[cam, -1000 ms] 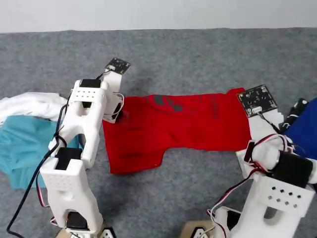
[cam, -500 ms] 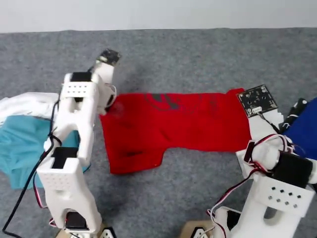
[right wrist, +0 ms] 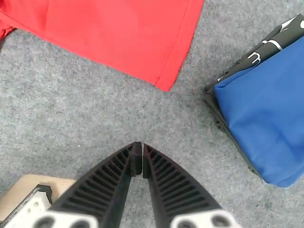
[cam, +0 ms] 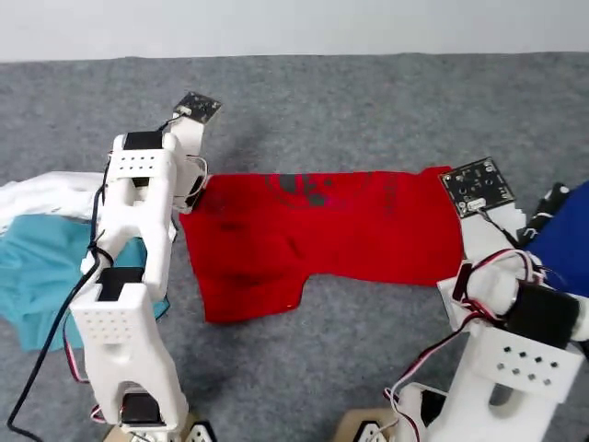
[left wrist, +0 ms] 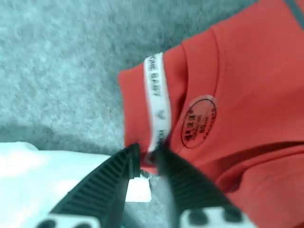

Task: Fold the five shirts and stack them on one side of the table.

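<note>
The grey carpeted table (cam: 368, 101) bears a red shirt (cam: 350, 230) centrally, teal shirt (cam: 37, 267) and white shirt (cam: 46, 193) leftward, blue shirt (cam: 563, 241) rightward.

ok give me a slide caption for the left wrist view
Left claw closed on the neckline of the red shirt, which lies on the grey table.

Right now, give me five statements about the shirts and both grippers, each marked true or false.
1. The left gripper is shut on the red shirt at its collar. True.
2. The right gripper holds the red shirt's hem. False: it is shut on nothing, above bare carpet.
3. The blue shirt lies on a dark garment. True.
4. The red shirt is folded into a square. False: it lies spread out.
5. The teal shirt lies on the red shirt. False: it lies off to the side, by the white shirt.
</note>
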Available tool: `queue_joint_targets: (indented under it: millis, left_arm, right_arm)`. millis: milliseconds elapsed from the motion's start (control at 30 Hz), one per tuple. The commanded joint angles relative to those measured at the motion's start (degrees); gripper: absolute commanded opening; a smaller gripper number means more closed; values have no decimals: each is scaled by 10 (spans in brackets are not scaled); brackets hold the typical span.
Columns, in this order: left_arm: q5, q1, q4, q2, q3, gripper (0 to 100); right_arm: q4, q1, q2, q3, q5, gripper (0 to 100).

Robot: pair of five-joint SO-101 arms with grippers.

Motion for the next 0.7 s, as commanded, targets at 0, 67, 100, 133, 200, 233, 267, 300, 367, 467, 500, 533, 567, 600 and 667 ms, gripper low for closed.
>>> queue_joint_targets:
  millis: [0,67,100,133,200,233,267,300,367,467,500,533,567,600,667]
  left_arm:
    - [-4,-4,16,-5,-21,160]
    - [-14,-3,17,-17,-21,160]
    - [-17,1,21,-25,-21,160]
    - [-17,4,25,-36,-21,160]
    - [-15,8,33,-67,-21,160]
    - [-15,13,36,-84,-21,160]
    - [-15,17,37,-102,-20,160]
    - [-14,18,40,-119,-20,159]
    - [-7,25,44,-153,-20,159]
    - [8,35,48,-193,-16,159]
    - [16,39,53,-203,-16,158]
    - [24,40,56,-213,-16,158]
    - [31,40,57,-222,-16,156]
    - [37,40,60,-230,-16,147]
    - [44,41,69,-244,-16,111]
  right_arm:
    - [21,-2,-12,-5,-7,13]
    - [21,-2,-11,-5,-7,13]
    - [21,-2,-8,-4,-7,20]
    - [21,-2,-7,-4,-8,32]
    - [19,0,-6,-3,-18,69]
    - [16,4,-6,-3,-33,89]
    - [7,9,-6,-3,-48,113]
    - [-3,16,-6,-3,-63,136]
    - [-29,31,-4,-3,-86,176]
    - [-60,39,26,-2,-100,183]
    - [-64,38,44,-2,-100,179]
    - [-68,38,65,-2,-101,173]
    - [-68,38,87,-4,-101,169]
    - [-73,38,109,-4,-101,165]
    - [-81,38,150,-5,-101,149]
